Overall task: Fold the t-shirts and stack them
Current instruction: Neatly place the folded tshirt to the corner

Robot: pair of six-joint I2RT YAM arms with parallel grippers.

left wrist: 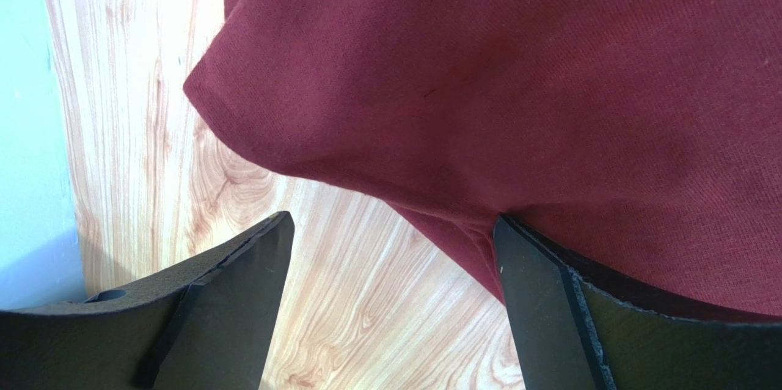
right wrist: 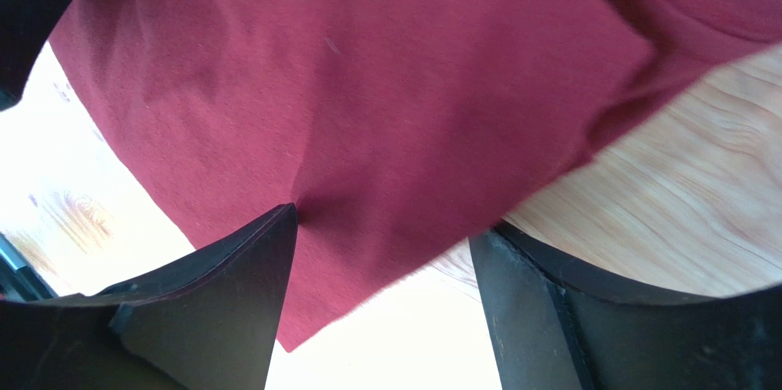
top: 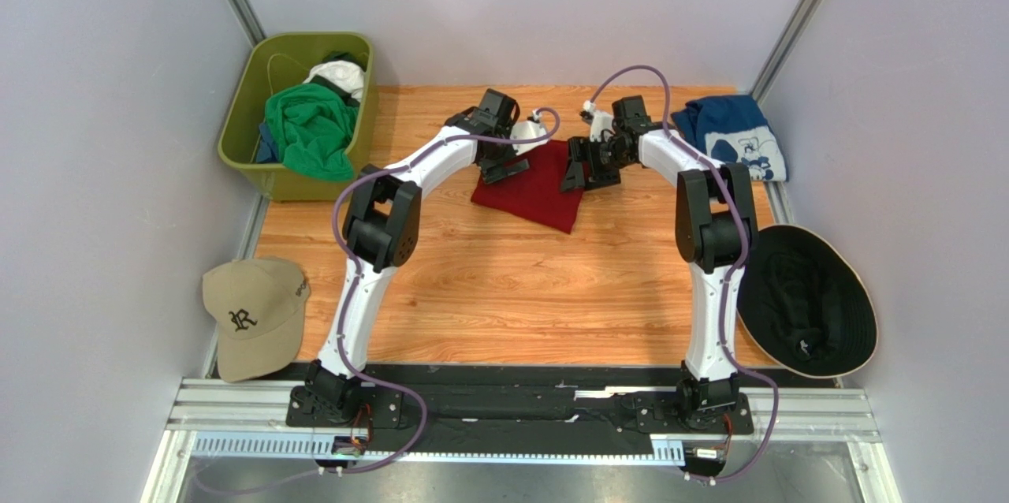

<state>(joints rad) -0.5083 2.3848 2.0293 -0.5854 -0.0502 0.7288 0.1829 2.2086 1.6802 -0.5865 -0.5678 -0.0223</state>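
Nearest the camera, both arm bases are bolted to a black plate point(top: 521, 406) on the metal rail at the near edge of the bench point(top: 521, 284). Just beyond it, a tan baseball cap point(top: 252, 316) overhangs the left side of the bench. A black wide-brimmed hat point(top: 808, 300) lies crown-down over the right side.

The left arm point(top: 381, 219) and right arm point(top: 711, 210) both reach away and bend inward. Their wrists come close together over the far middle of the bench. The dark red t-shirt point(top: 535, 186) lies there as a compact, roughly four-sided piece, flat on the wood between the two wrists.

The left jaws are spread wide at the shirt's left far edge. In the left wrist view one of the fingers point(left wrist: 229, 298) is over bare wood. The other sits against the hem of the red cloth, and nothing is clamped. The right jaws are also parted, at the shirt's right far edge. In the right wrist view one of their fingers point(right wrist: 229, 289) presses down on the cloth and dimples it. The other stands at the cloth's border over wood.

Farther back, at the far right corner of the bench, the navy-blue t-shirt point(top: 732, 136) lies folded with its white cartoon print facing up. Off the far left corner stands an olive-green bin point(top: 243, 136). It holds the crumpled bright green t-shirt point(top: 310, 131), with a white garment point(top: 338, 77) behind it.
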